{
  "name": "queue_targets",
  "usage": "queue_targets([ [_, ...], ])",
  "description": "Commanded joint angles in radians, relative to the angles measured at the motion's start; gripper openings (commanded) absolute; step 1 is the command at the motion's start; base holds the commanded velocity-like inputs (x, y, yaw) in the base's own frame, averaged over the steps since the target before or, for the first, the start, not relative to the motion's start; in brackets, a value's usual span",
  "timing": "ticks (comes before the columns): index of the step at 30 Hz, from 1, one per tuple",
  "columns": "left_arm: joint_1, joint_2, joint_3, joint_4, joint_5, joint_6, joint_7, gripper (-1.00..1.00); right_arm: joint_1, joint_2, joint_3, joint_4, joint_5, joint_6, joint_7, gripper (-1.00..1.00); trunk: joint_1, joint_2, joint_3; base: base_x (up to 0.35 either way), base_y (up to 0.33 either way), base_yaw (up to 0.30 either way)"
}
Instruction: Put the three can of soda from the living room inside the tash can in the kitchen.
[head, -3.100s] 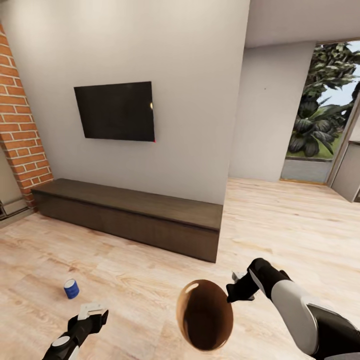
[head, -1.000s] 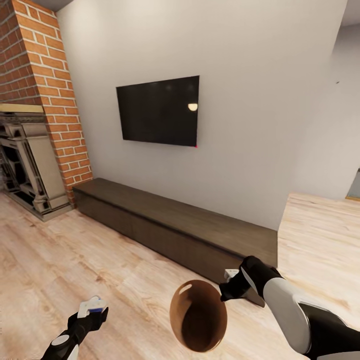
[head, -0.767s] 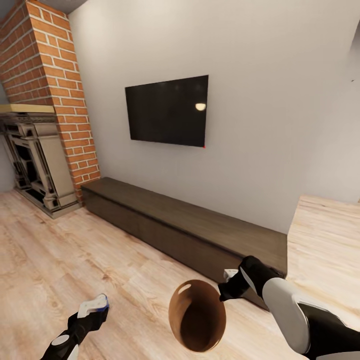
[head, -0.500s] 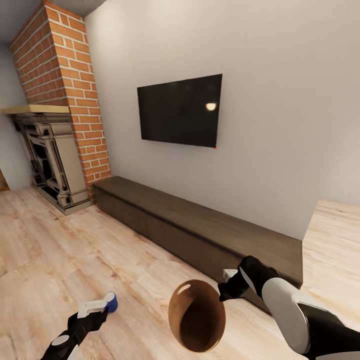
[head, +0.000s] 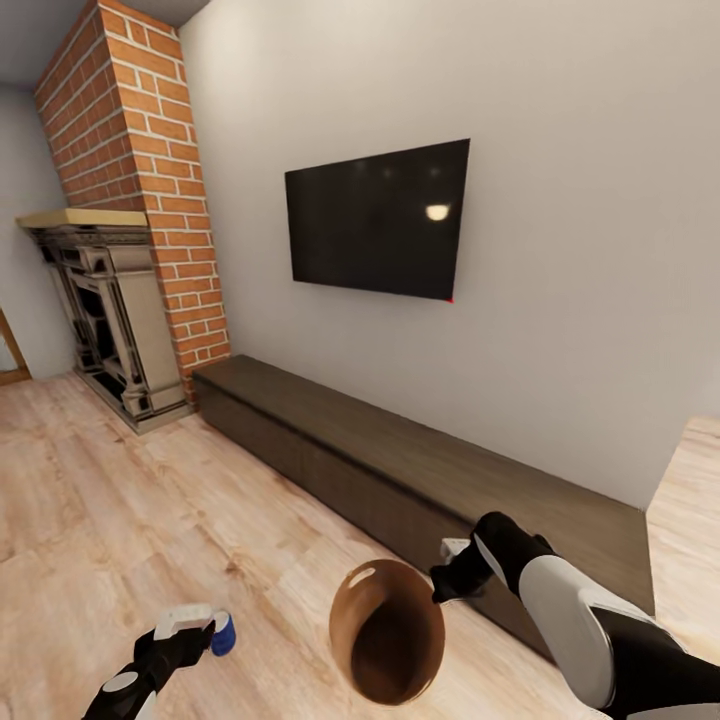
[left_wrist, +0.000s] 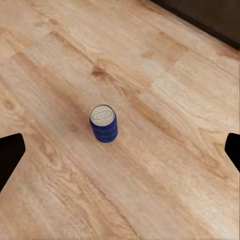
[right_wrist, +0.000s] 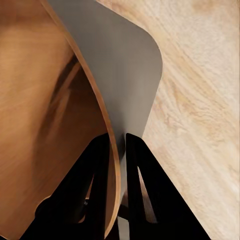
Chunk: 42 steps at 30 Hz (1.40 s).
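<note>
A dark blue can of soda (left_wrist: 103, 123) stands upright on the wood floor of the living room, with its grey top showing. My left gripper (left_wrist: 121, 150) hangs open above it, a black fingertip at each side and the can between and ahead of them. From the head, the can of soda (head: 222, 632) peeks out just right of the left gripper (head: 185, 618). My right gripper (head: 452, 572) is shut on the rim of the brown tash can (head: 385, 635), held tilted with its mouth toward me. Up close, the right gripper (right_wrist: 116, 185) pinches the tash can's wall (right_wrist: 35, 110).
A long dark low bench (head: 420, 470) runs along the white wall under a black TV (head: 378, 218). At the left stand a brick chimney (head: 140, 170) and a fireplace (head: 105, 320). Open wood floor (head: 120, 500) lies ahead and to the left.
The whole view has swung left, bringing the fireplace in and pushing the bench right. The blue can has come out from behind the left gripper to its right side. The right gripper still holds the bin.
</note>
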<state>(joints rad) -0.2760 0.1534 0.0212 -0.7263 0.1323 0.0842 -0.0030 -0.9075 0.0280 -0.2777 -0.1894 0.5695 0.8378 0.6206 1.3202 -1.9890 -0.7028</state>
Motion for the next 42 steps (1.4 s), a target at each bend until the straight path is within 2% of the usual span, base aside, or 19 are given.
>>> queue_targets([
  [1, 0.000, 0.000, 0.000, 0.000, 0.000, 0.002, 0.000, 1.00, 0.000, 0.002, -0.009, 0.000, -0.019, 0.006, 0.004, -1.00, 0.000, 0.000, 0.000, 0.322, 0.000, 0.001],
  [7, 0.000, 0.000, 0.001, 0.008, 0.000, 0.013, 0.000, 1.00, 0.000, 0.004, -0.009, 0.001, -0.019, 0.006, 0.004, -1.00, 0.000, 0.000, 0.000, 0.323, 0.000, 0.001],
  [11, -0.001, 0.000, 0.002, 0.051, 0.005, 0.019, 0.001, 1.00, -0.001, 0.004, -0.009, 0.000, -0.019, 0.005, 0.003, -1.00, 0.000, 0.000, 0.000, 0.323, 0.000, 0.000],
  [16, 0.000, 0.000, 0.001, 0.065, 0.006, 0.016, 0.004, 1.00, 0.000, 0.011, -0.007, 0.000, -0.015, 0.004, 0.001, -1.00, 0.000, 0.000, 0.000, 0.264, 0.000, 0.044],
  [20, 0.000, -0.001, 0.000, 0.067, 0.006, 0.015, 0.004, 1.00, 0.001, 0.016, 0.010, -0.001, -0.008, 0.004, 0.000, -1.00, 0.000, 0.000, 0.000, 0.077, 0.000, 0.187],
  [28, 0.000, -0.001, 0.000, 0.068, 0.007, 0.018, 0.002, 1.00, 0.001, 0.018, 0.019, -0.001, -0.005, 0.004, 0.001, -1.00, 0.000, 0.000, 0.000, 0.058, 0.033, 0.193],
  [42, 0.000, -0.005, -0.003, 0.068, 0.007, 0.007, 0.004, 1.00, 0.001, 0.017, 0.020, -0.001, -0.005, 0.004, 0.001, -1.00, 0.000, 0.000, 0.000, 0.104, 0.043, 0.018],
])
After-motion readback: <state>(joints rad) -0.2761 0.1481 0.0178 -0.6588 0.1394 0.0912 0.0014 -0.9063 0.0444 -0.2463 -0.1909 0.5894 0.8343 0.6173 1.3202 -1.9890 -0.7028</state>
